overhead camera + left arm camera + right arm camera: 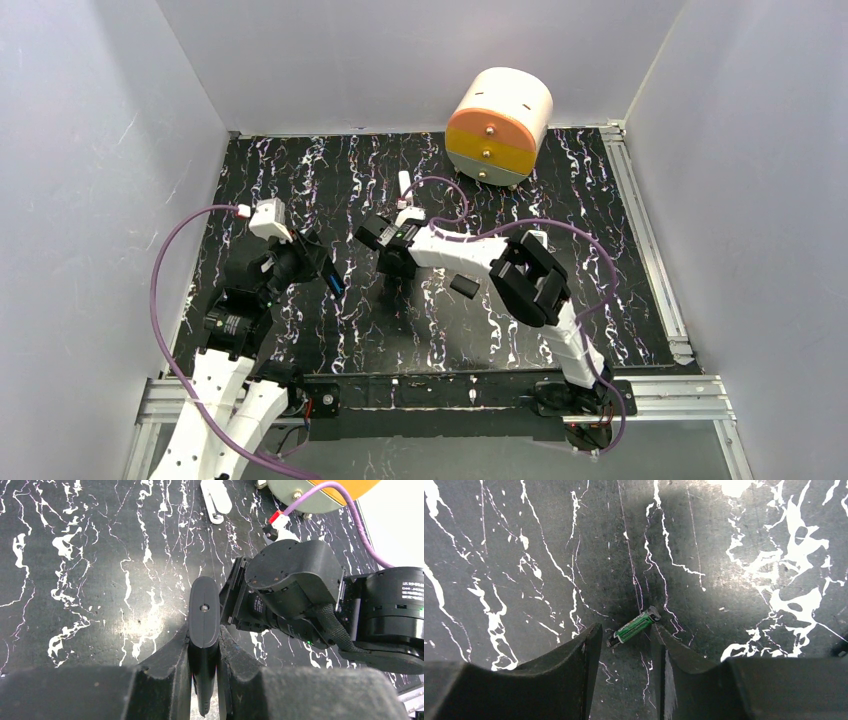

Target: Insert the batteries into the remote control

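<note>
A small green battery [633, 626] with dark ends lies slanted on the black marbled table. It sits between the fingertips of my right gripper [626, 630], which is open, and its upper end is close to the right fingertip [659, 632]. My left gripper [204, 635] is shut on a slim black remote [204, 611], held on edge above the table. In the top view the left gripper [320, 265] is at centre left, with a small blue bit [335, 284] at its tip. The right gripper [390, 262] points down just to its right. The black remote control is in view.
A round cream, orange and yellow drawer unit [498, 125] stands at the back. A narrow white stapler [404, 185] lies to the left of it. A small black piece [463, 287] lies by the right arm, and a white object [537, 238] peeks out behind its elbow. Purple cables loop over both arms.
</note>
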You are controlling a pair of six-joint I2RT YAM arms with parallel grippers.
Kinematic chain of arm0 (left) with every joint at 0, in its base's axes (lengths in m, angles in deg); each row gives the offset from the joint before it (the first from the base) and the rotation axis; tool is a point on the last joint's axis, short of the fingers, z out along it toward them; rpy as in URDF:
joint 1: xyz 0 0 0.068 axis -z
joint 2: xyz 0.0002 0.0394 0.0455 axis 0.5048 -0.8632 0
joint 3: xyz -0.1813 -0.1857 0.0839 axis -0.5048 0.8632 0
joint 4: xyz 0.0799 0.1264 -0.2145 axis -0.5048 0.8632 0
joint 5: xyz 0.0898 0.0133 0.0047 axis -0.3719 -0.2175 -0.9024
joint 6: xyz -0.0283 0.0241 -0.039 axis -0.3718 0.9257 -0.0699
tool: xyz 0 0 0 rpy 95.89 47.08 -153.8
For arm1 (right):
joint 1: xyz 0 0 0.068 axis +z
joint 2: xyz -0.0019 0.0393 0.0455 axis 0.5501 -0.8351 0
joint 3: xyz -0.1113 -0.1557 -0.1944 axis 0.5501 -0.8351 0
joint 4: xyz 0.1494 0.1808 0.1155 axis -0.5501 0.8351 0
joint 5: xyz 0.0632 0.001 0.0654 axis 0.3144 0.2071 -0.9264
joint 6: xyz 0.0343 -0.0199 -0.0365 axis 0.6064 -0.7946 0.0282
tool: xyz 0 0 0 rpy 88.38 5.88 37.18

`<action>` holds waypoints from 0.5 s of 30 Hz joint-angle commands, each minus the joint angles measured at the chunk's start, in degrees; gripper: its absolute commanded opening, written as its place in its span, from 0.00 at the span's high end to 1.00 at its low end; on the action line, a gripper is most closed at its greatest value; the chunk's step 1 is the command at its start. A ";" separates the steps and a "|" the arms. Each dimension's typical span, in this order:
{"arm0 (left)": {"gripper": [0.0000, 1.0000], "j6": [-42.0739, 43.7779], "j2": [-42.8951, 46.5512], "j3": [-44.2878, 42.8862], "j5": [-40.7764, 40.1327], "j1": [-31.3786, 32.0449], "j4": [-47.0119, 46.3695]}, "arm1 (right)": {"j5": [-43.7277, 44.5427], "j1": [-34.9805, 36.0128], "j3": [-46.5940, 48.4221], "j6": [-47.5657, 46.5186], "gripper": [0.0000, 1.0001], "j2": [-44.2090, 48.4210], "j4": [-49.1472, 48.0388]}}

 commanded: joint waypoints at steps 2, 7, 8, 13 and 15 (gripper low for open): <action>1.00 -0.12 1.09 0.81 -1.68 -0.19 -0.17 | 1.04 0.40 4.75 -3.70 0.52 -2.91 5.46; 1.00 -0.29 1.60 0.95 -1.83 -0.26 -0.15 | 0.96 0.48 6.40 -6.87 0.61 -4.91 9.21; 1.00 -0.26 1.69 0.91 -1.92 -0.23 -0.10 | 0.80 0.52 6.47 -7.46 0.66 -5.08 9.62; 1.00 -0.19 1.74 0.91 -2.08 -0.28 0.11 | 0.26 0.63 5.31 -13.28 0.76 -3.82 9.01; 1.00 -0.12 1.59 0.86 -1.69 -0.28 0.07 | -3.27 0.61 3.99 -19.93 0.78 -2.74 6.08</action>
